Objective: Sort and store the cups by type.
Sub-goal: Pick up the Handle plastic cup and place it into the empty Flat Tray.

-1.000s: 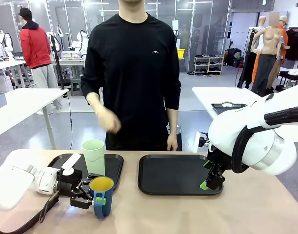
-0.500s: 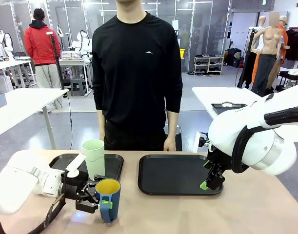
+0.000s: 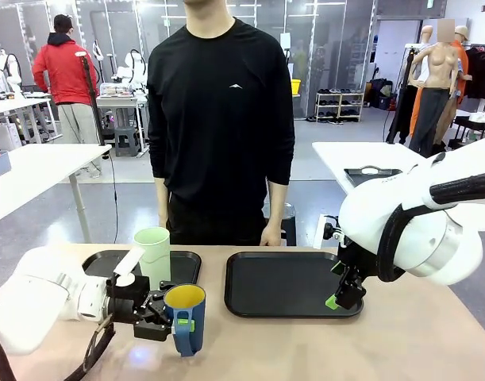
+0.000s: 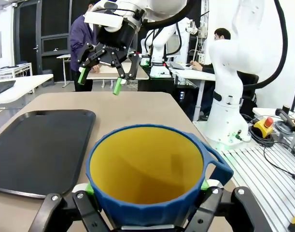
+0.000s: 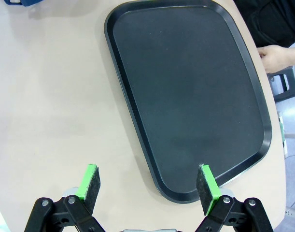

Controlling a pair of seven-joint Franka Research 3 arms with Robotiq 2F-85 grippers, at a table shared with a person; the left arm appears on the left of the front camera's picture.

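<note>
On the table (image 3: pixel 401 341), the right tray (image 3: pixel 286 282) lies bare under the wide-open right claw (image 5: pixel 147 186). The left claw (image 3: pixel 172 317) clamps the blue mug (image 3: pixel 186 317), lifted beside the left tray (image 3: pixel 182 266) holding the green tumbler (image 3: pixel 153 252). The left wrist view shows the mug's yellow inside (image 4: pixel 147 166).

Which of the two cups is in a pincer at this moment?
The dark blue mug with the yellow inside: the left pincer is shut around its body. The pale green tumbler stands free on the left tray.
</note>
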